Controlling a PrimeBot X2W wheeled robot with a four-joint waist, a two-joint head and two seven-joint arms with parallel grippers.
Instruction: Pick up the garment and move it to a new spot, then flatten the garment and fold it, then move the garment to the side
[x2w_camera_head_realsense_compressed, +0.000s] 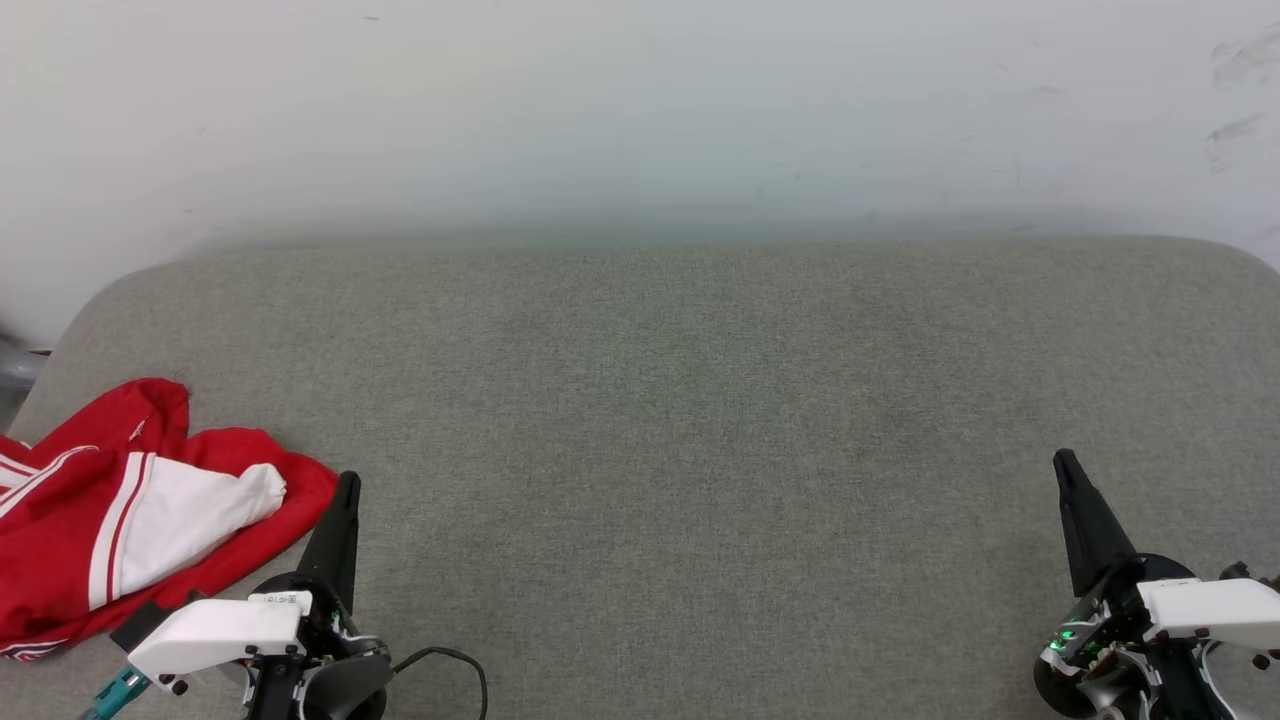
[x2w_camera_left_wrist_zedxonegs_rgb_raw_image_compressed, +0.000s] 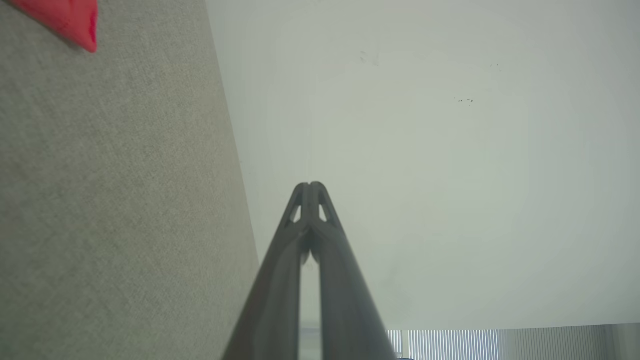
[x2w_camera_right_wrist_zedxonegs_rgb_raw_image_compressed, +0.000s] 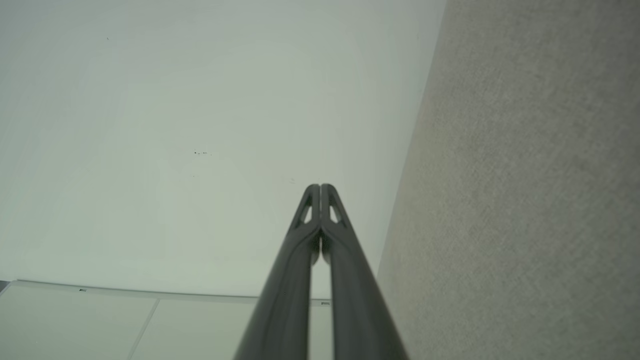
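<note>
Crumpled garment (x2w_camera_head_realsense_compressed: 130, 510) at left edge of grey surface (x2w_camera_head_realsense_compressed: 700, 450), left fingers (x2w_camera_head_realsense_compressed: 338, 540) beside it — closed.

We see a grey fabric-covered surface (x2w_camera_head_realsense_compressed: 700, 450) with rounded far corners, set against a white wall (x2w_camera_head_realsense_compressed: 640, 100) that bears dark scuffs (x2w_camera_head_realsense_compressed: 1240, 62) at its upper right. In the left wrist view we make out pale vertical slats (x2w_camera_left_wrist_zedxonegs_rgb_raw_image_compressed: 450, 345).

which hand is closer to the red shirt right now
Left. The left hand sits right beside the edge of the red shirt, at the lower left of the head view; the right hand is far off across the grey surface, on the opposite side.
</note>
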